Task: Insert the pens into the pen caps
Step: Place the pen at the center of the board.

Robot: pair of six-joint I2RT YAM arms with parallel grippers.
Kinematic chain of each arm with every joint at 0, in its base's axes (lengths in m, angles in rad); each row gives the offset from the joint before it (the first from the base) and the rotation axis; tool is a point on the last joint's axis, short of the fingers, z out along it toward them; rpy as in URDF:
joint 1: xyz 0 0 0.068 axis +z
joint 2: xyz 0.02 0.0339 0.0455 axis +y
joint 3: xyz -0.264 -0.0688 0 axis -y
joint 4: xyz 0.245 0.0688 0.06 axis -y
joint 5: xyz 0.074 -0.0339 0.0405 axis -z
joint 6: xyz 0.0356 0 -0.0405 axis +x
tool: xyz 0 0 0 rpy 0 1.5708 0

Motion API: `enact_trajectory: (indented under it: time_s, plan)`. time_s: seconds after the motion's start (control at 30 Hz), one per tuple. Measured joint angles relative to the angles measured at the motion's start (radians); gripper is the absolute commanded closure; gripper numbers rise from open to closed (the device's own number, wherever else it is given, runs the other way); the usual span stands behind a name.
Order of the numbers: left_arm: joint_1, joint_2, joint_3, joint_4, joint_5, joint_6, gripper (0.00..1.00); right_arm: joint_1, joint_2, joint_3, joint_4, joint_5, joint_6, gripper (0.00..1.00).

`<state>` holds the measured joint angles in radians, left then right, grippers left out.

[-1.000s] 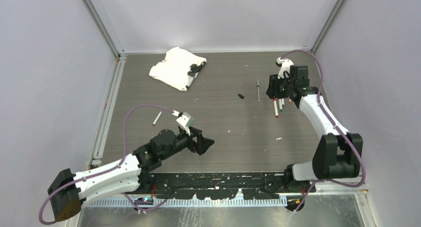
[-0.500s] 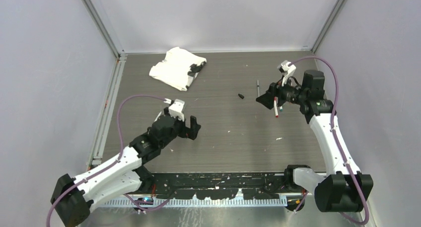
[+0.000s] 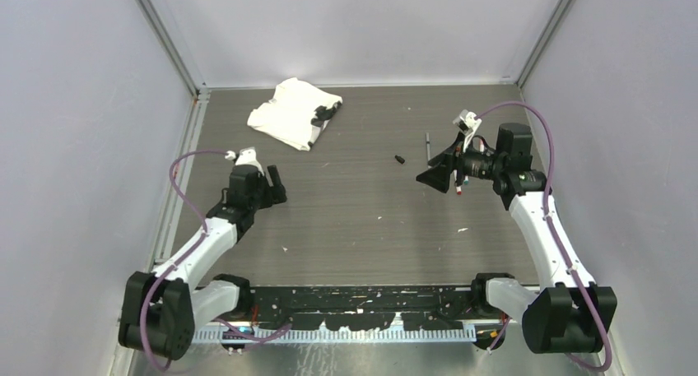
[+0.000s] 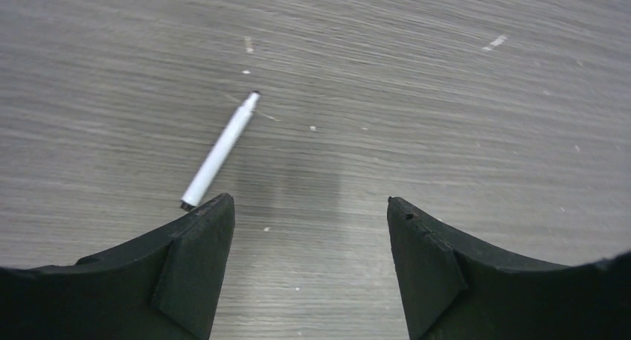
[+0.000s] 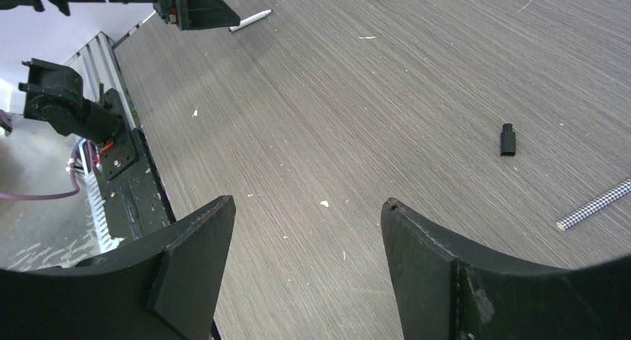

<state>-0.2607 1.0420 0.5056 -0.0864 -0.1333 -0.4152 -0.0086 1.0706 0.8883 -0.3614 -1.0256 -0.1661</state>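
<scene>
Both jaws wide; white pen (image 4: 220,148) just beside left jaws' edge.

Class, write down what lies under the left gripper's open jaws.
A white pen lies on the table below the left gripper, just outside one jaw, not between the jaws. From the top camera, the left arm hides that pen.

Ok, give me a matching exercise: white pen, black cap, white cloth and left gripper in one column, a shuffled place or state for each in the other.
1 white pen
2 black cap
3 white cloth
4 left gripper

a crumpled, far left
b open, holding nothing
c lying just in front of 4
d short stub lying alone

Pairs: 1-c; 2-d; 3-a; 4-b
</scene>
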Motion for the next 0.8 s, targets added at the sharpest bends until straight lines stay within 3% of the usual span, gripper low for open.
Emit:
enact_trajectory:
  time_s: [0.2,0.8]
  plan:
    - [0.105,0.107,0.017,0.006,0.012,-0.054,0.33,0.003,0.012,0.000,0.002,-0.006,0.000,0.22]
    - [0.187,0.348,0.166,-0.039,-0.065,-0.149,0.41,0.003,0.032,0.000,0.002,-0.011,0.000,0.22]
